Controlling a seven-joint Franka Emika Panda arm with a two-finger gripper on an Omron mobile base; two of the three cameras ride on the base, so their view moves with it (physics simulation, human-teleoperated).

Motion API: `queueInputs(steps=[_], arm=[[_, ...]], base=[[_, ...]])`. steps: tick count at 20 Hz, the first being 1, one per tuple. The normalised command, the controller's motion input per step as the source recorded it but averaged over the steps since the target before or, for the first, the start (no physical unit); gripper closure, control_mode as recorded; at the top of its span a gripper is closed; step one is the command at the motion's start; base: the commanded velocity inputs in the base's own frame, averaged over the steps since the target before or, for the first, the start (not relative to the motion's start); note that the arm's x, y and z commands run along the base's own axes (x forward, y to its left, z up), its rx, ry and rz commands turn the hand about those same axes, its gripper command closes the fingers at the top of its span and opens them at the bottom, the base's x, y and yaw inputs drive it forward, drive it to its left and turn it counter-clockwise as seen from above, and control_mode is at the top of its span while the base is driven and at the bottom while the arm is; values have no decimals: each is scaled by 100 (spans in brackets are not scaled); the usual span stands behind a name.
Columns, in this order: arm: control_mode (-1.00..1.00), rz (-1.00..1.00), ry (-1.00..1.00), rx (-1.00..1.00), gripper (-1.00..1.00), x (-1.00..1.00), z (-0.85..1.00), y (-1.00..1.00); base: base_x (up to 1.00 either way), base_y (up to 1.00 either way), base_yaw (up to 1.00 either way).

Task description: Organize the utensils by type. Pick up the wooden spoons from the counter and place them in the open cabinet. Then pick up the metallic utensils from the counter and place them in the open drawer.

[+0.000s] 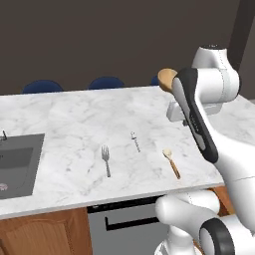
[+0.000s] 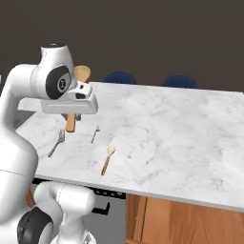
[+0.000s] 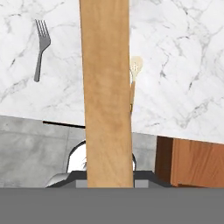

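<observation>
Left base view: one wooden spoon (image 1: 172,163) lies near the table's (image 1: 74,119) front edge, metal spoon (image 1: 135,141) and fork (image 1: 105,160) leftward. Right base view: the raised gripper (image 2: 71,116) is clamped on another wooden spoon (image 2: 81,74), well above the marble. Hand view: its handle (image 3: 106,92) runs top to bottom.

A counter (image 1: 74,114) carries three utensils in a row near its front edge. The fork (image 1: 105,159) lies leftmost, a small metal spoon (image 1: 135,141) lies just right of it and slightly farther back, and a wooden spoon (image 1: 172,162) lies rightmost, closest to the front edge. A sink (image 1: 17,164) sits at the counter's left end. A second wooden spoon (image 2: 76,97) is held roughly level above the counter in the gripper (image 2: 72,114).
</observation>
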Motion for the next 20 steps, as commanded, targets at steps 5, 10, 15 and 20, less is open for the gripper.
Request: queueInputs(steps=[5, 10, 15, 20], arm=[[100, 0, 0, 0, 100, 0, 0, 0], [100, 0, 0, 0, 100, 0, 0, 0], [100, 0, 0, 0, 100, 0, 0, 0], [100, 0, 0, 0, 100, 0, 0, 0]], base=[[-50, 30, 0], [-68, 2, -13], [-87, 2, -50], [-61, 32, -62]])
